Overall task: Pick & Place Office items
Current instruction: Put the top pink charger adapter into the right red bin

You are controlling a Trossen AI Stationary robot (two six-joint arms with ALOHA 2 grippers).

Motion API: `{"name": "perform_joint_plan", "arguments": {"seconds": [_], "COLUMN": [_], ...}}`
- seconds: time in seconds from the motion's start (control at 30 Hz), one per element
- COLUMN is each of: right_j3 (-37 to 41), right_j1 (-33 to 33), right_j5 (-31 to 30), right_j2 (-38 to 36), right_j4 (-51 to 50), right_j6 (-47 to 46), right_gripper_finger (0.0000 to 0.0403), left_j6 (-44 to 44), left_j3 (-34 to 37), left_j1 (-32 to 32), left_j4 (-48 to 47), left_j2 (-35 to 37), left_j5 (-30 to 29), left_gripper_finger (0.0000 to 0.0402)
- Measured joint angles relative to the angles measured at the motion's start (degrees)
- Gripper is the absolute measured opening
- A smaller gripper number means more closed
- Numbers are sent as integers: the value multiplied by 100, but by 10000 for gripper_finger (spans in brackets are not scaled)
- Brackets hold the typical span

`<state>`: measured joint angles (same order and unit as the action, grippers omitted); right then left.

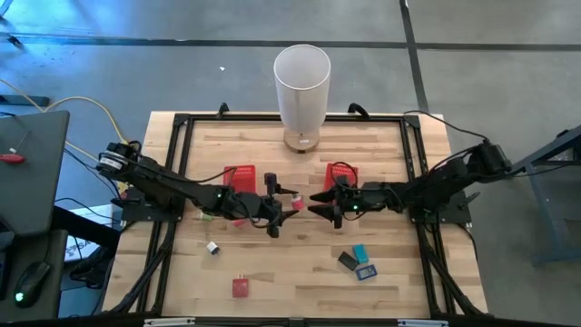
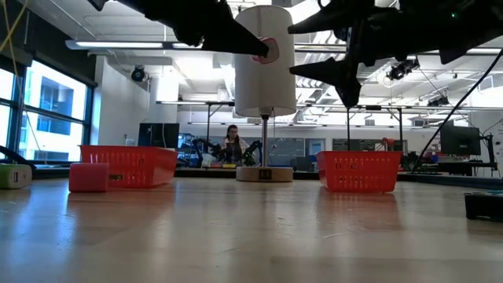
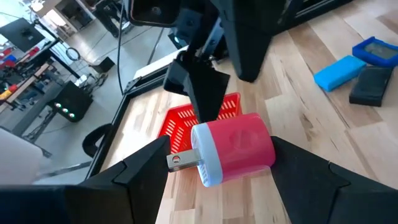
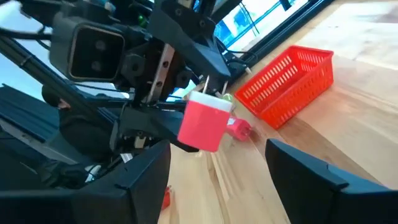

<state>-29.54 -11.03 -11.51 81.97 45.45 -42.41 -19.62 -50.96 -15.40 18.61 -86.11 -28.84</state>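
While both arms reach inward over the wooden desk, the left end effector hangs above the desk in front of the tall white cylinder, pinching a small red plug adapter with a white face and metal prongs. Its dark fingers press on either side of the red body, and the prongs stick out sideways.

Facing it, just to the cylinder-front right, is the right end effector, its fingers spread apart and holding nothing. Its tips sit close to the adapter without touching it, as far as the overhead view shows.

Two red mesh baskets stand in front of the cylinder: one front-left of it, beside the left arm, and one front-right of it, beside the right arm.

Other office items lie on the desk, farther from the cylinder than the baskets. A second red block rests near the front edge, left of the cylinder's line. A small white item lies between that block and the left basket. Front-right of the cylinder, a teal piece, a black piece and a blue piece sit close together in a cluster. A pink item and a green item peek out from under the left arm.

Beyond the desk, in the level view, a person sits far back in the room.
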Motion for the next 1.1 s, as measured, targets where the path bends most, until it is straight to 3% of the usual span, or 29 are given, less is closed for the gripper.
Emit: {"name": "perform_joint_plan", "arguments": {"seconds": [0.5,0.83,1.1], "right_j3": [-776,-837,-837], "right_j1": [280,423,560], "right_j5": [660,1043,1189], "right_j2": [702,767,767], "right_j4": [-356,-382,-425], "right_j6": [71,182,175], "right_gripper_finger": [252,250,200], "left_j6": [-108,-133,-140], "left_j3": [2,2,2], "left_j1": [0,0,26], "left_j4": [103,118,129], "left_j2": [-295,-291,-291], "left_j5": [89,-15,-22], "left_gripper_finger": [252,252,252]}}
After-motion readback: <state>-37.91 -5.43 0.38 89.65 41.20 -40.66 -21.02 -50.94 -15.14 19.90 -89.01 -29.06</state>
